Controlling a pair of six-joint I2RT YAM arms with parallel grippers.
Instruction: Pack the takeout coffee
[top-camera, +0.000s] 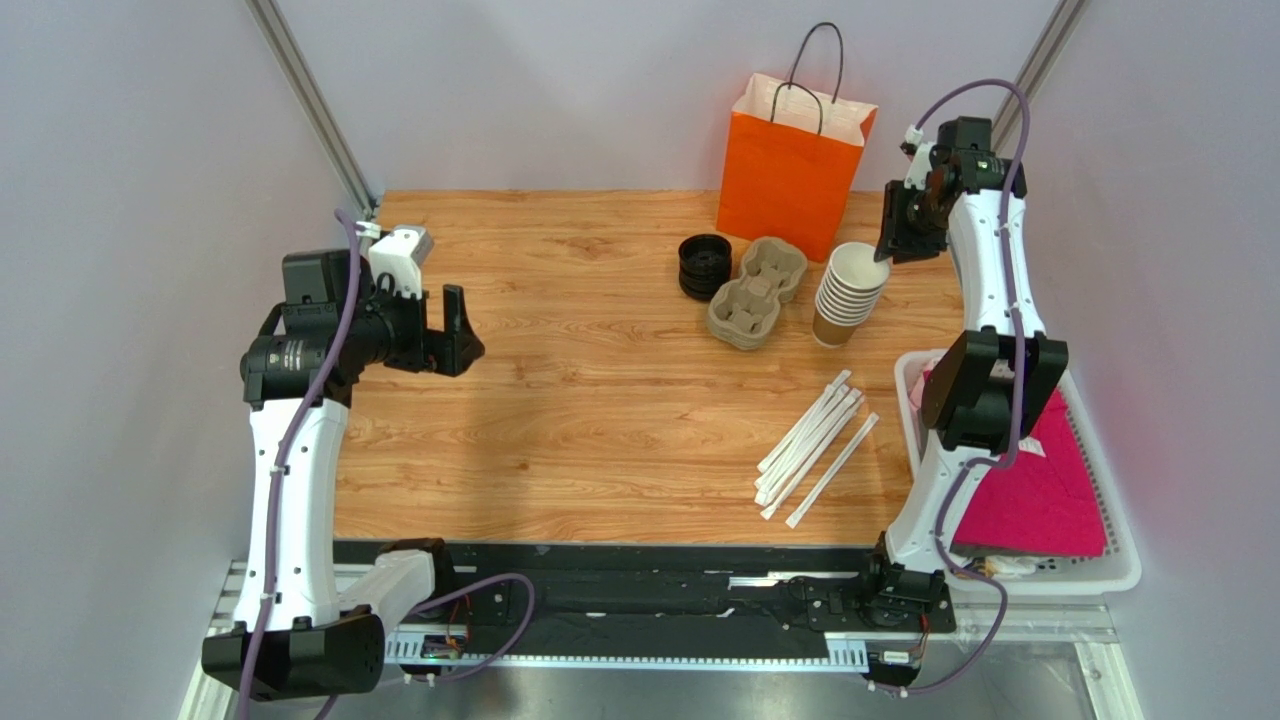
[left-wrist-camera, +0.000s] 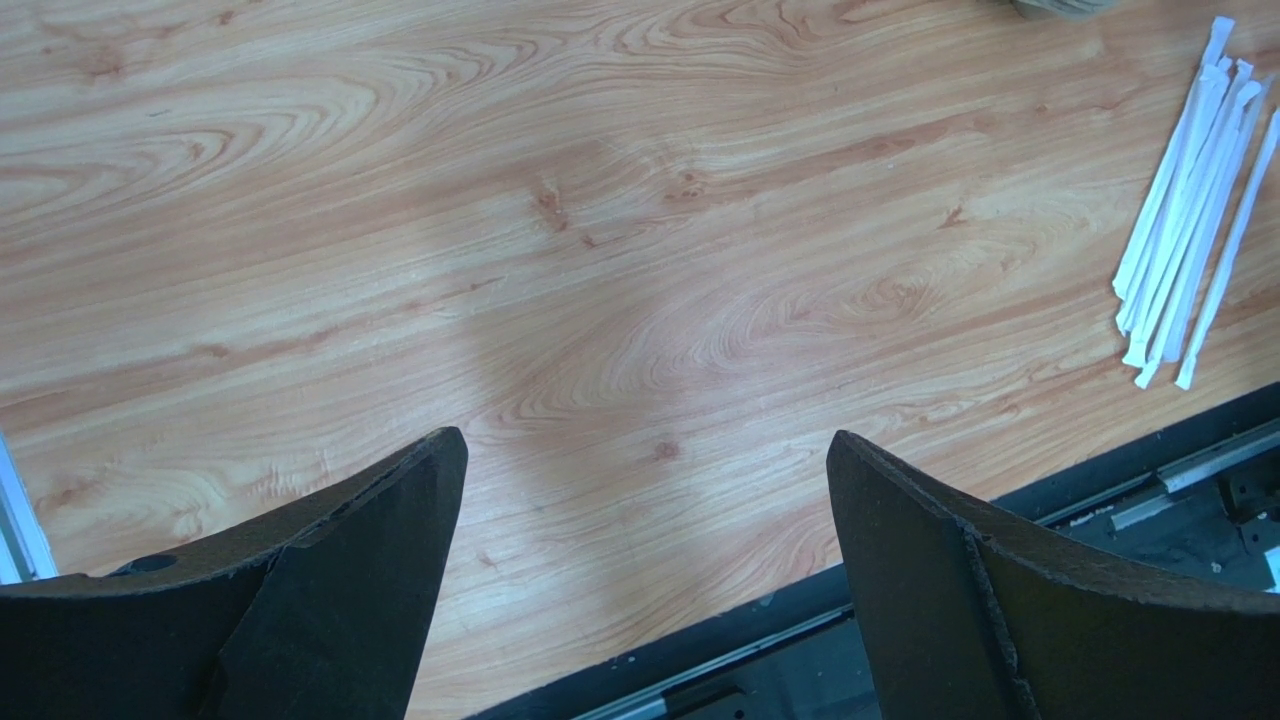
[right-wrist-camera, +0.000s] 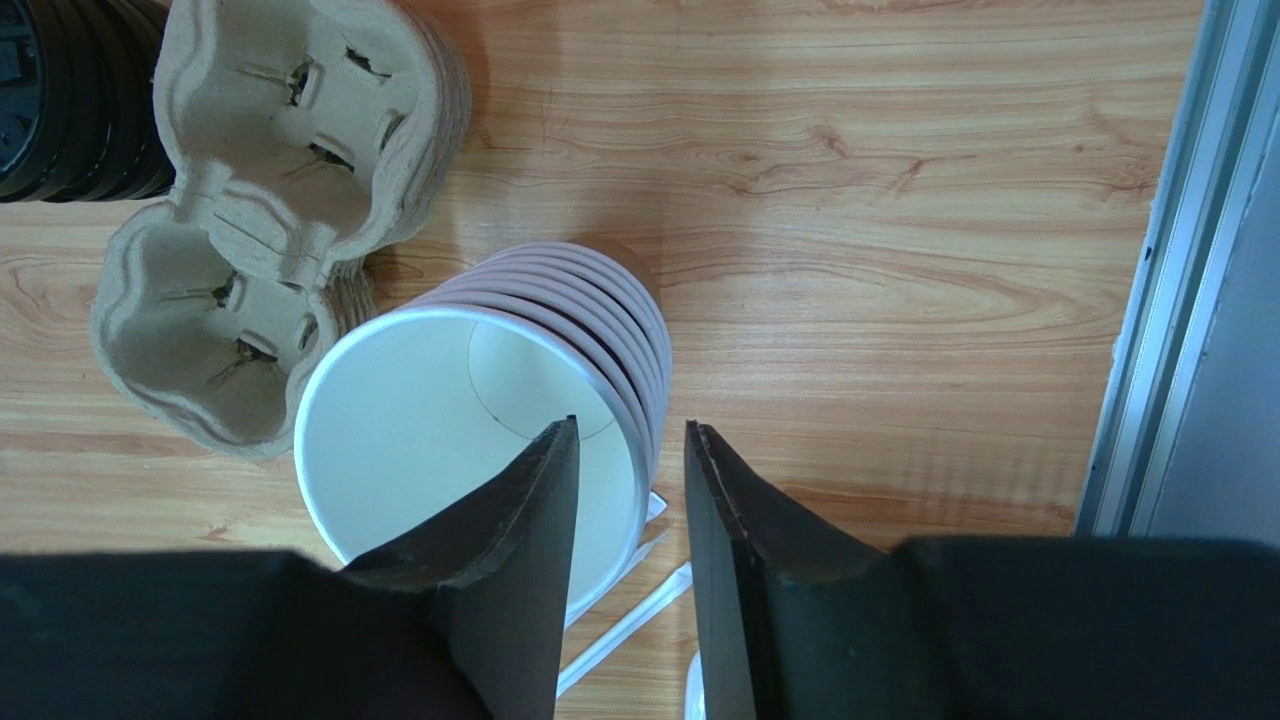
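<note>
The wooden tabletop (top-camera: 601, 405) carries an orange bag (top-camera: 789, 173) at the back. In front of the bag are a stack of lidless cups (top-camera: 849, 288), pulp carriers (top-camera: 756, 290) and black lids (top-camera: 703, 266). The right gripper (right-wrist-camera: 631, 438) hangs over the stack, fingers narrow, straddling the top rim. The left gripper (left-wrist-camera: 646, 450) hovers over bare wood, fingers wide. I cannot tell which cup is the takeout coffee.

left gripper (left-wrist-camera: 643, 438) spread wide over table (left-wrist-camera: 601, 180) (straws (left-wrist-camera: 1195, 225) far right).

One orange paper bag (top-camera: 784, 173) and one white bin (top-camera: 1115, 567). One stack each of paper cups (top-camera: 846, 293), black lids (top-camera: 702, 267) and pulp cup carriers (top-camera: 756, 293). About six wrapped straws (top-camera: 815, 443).
</note>
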